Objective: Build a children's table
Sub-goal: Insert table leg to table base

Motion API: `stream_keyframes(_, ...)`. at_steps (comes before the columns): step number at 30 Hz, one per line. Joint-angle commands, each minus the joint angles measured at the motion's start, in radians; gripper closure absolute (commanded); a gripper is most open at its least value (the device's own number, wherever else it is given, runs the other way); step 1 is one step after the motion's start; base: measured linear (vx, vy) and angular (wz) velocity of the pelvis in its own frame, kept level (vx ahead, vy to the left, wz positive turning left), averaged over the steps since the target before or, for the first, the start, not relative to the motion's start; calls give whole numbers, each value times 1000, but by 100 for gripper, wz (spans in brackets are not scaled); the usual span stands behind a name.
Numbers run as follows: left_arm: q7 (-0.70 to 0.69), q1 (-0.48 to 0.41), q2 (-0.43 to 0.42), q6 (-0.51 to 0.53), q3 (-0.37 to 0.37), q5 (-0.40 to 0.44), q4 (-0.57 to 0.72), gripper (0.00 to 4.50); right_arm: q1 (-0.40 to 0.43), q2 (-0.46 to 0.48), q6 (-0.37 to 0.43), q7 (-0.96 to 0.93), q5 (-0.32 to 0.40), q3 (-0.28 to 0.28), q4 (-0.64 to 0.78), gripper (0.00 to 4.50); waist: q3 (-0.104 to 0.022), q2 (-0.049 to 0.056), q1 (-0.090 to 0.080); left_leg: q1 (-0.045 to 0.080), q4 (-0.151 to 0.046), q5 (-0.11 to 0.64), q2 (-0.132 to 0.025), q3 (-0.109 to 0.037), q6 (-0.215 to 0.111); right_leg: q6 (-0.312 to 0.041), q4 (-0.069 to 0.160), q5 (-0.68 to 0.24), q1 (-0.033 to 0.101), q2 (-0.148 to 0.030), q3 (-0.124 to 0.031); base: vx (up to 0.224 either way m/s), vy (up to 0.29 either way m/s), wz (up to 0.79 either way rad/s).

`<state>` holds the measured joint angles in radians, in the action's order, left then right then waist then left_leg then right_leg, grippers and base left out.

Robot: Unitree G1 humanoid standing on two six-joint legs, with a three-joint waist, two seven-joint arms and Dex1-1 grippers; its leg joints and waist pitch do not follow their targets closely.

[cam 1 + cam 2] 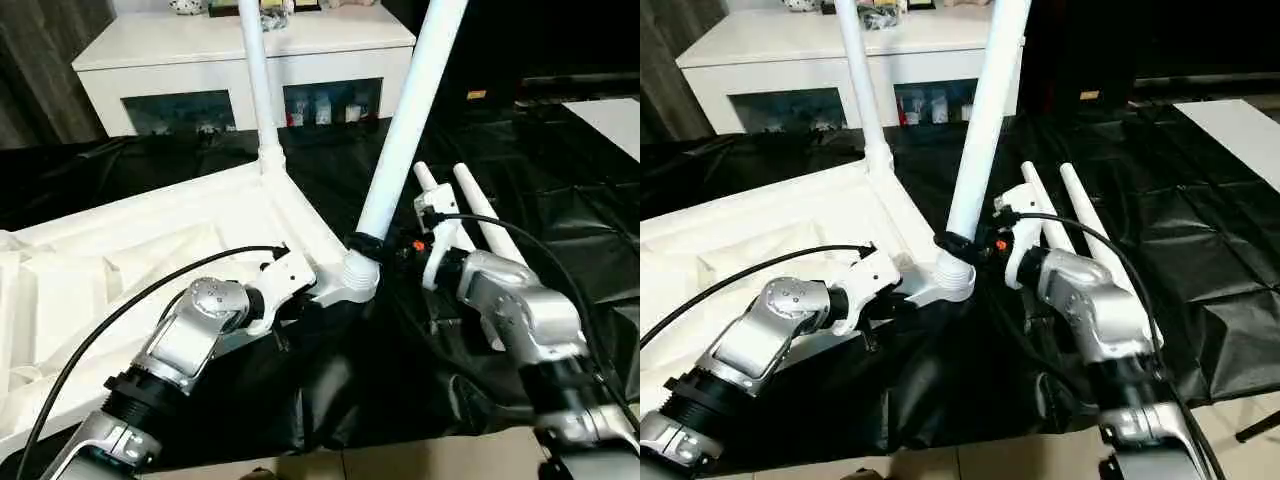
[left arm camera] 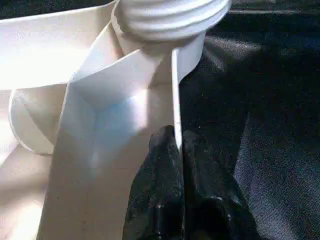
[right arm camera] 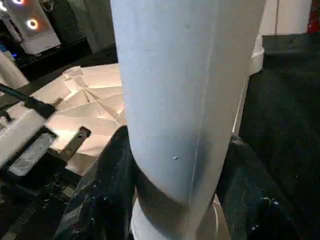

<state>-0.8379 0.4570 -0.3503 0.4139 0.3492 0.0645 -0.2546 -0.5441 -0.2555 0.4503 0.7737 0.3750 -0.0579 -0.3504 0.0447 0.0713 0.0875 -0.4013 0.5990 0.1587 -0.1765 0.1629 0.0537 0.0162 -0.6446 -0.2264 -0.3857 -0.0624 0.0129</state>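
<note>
White plastic children's table top [image 1: 150,240], rectangular w/ rounded corners, lying upside down, ribbed underside up, on crinkled black plastic sheet [image 1: 560,170]. Far-corner long tapered white leg [image 1: 258,80] seated in its socket, roughly upright. Near-corner white tapered leg [image 1: 405,130] in the threaded white corner socket [image 1: 360,275], tilted away from the table top towards the right side. R gripper [image 1: 975,247] closed round this leg just above the socket; in R wrist view black fingers [image 3: 100,195] pressed on both sides of the leg's base. L gripper [image 1: 300,300] pinched shut on the table top's thin side wall right by that same corner; in L wrist view black fingertips [image 2: 160,180] touching either face of the wall edge. Two more loose white tapered legs [image 1: 480,215] lying side by side on the sheet, just beyond R forearm. White cabinet w/ glass doors [image 1: 200,60] behind the sheet.
</note>
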Motion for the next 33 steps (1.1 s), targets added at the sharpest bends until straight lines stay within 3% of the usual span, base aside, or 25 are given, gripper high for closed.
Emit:
stream_keyframes(1, 6, -14, -6, -28, -13, -12, 24, 450, -23, 5, -38, 13, -20, -4, -37, 266, -63, -24, -1, 23, -70, 240, -39, -10, -8, -226, 91, -144, 27, -68, -26, 0, 0, 0)
stream_keyframes(9, -12, -33, -4, -53, -37, -47, 38, 450, -67, 16, -112, 35, -35, 10, -166, 266, -61, -35, 0, 20, -68, 207, -38, -5, -36, -218, 92, -157, 26, -68, -26, 0, 0, 0)
stream_keyframes(17, -2, -48, 7, -57, -66, -60, 49, 450, -81, 16, -152, 62, -54, 8, -229, 266, -62, -34, 0, 19, -67, 191, -40, -3, -47, -225, 89, -136, 24, -66, -24, 0, 0, 0)
stream_keyframes(26, -13, -59, -14, -61, -46, -43, 51, 450, -57, 11, -192, 61, -100, -24, -249, 266, -60, -35, -1, 20, -71, 218, -41, -3, -35, -215, 92, -166, 22, -66, -26, 0, 0, 0)
stream_keyframes(31, -11, -58, -15, -59, -47, -42, 52, 450, 6, 14, -213, 3, -100, 10, -236, 266, -58, -33, -1, 22, -76, 244, -43, -4, -22, -203, 95, -190, 19, -66, -28, 0, 0, 0)
stream_keyframes(32, -11, -59, -15, -58, -47, -42, 52, 450, 21, 13, -215, -3, -101, 12, -228, 266, -59, -28, -1, 24, -77, 250, -43, -5, -19, -205, 95, -182, 17, -64, -27, 0, 0, 0)
stream_keyframes(33, -10, -58, -15, -58, -47, -42, 53, 450, 29, 13, -215, -5, -101, 13, -223, 266, -58, -31, -1, 25, -77, 255, -43, -4, -18, -204, 96, -180, 17, -64, -28, 0, 0, 0)
